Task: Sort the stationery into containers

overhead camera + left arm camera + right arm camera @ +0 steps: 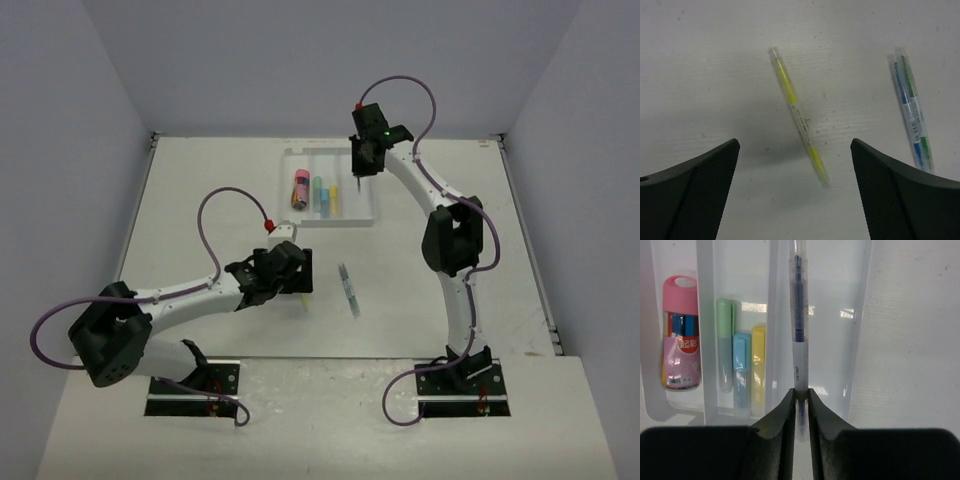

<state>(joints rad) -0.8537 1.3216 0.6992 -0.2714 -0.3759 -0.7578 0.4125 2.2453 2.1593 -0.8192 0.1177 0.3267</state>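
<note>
Yellow pen [799, 117] lies flat on the table [700, 60], on the near side of the tray [368, 212] and well apart from it. Left end effector [794, 145] hovers over it with its fingers spread wide, one on either side, touching nothing. Two thin pens [912, 115], with blue and green cores, lie side by side just right of the yellow one, also short of the tray.

Tray, left to right: pink-capped bottle of coloured sticks in the left compartment; green marker [725, 345], blue marker [742, 375] and yellow marker [758, 365] in the middle one; nothing in the right one.

Right end effector [800, 395] is clamped on a dark pen [799, 315], held lengthwise over the right compartment; height above it is unclear.

Step in hand looks like the pen drop. Next: lower it, keep it parallel to the walls, release. The left end effector likely needs a wrist twist first, since the yellow pen sits skewed.
</note>
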